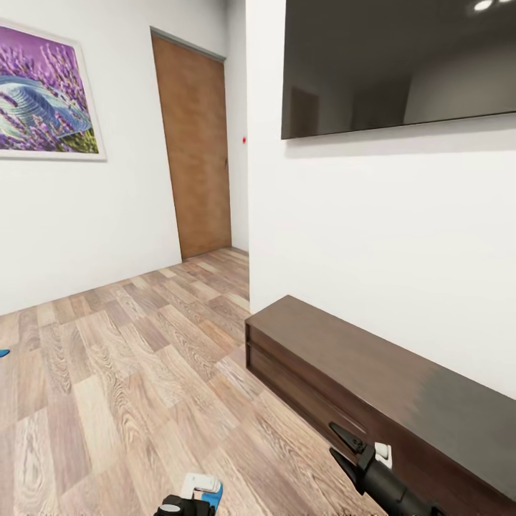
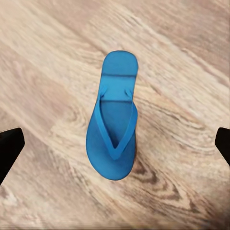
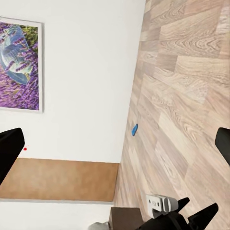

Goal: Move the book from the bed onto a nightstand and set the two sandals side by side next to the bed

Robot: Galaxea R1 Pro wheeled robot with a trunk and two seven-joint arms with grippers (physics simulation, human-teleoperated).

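Directly beneath the left gripper [image 2: 115, 143] a blue sandal [image 2: 114, 117] is seen lying flat on the plank floor [image 2: 187, 72], strap side up, and nothing is gripped: the two dark fingertips are spread wide at the frame edges, well clear of the sandal on both sides. In the head view a sliver of blue is seen at the far left edge [image 1: 3, 352], probably a sandal, though which of the pair cannot be told. The right gripper [image 1: 349, 448] is held open and empty above the floor beside a low dark cabinet [image 1: 401, 387].

Neither bed nor book is seen, so the place where the sandals must be set is out of sight; a wrong heading could be taken if the base is turned without the bed being found first. The sandal is thin and flat, so a descent that is too shallow may close the fingers on air, while one too deep may drive the tips into the floor. If the sandal is pinched across its sole off-centre, it may be swung or dropped in carrying. The cabinet stands near the right arm and may be struck in turning.
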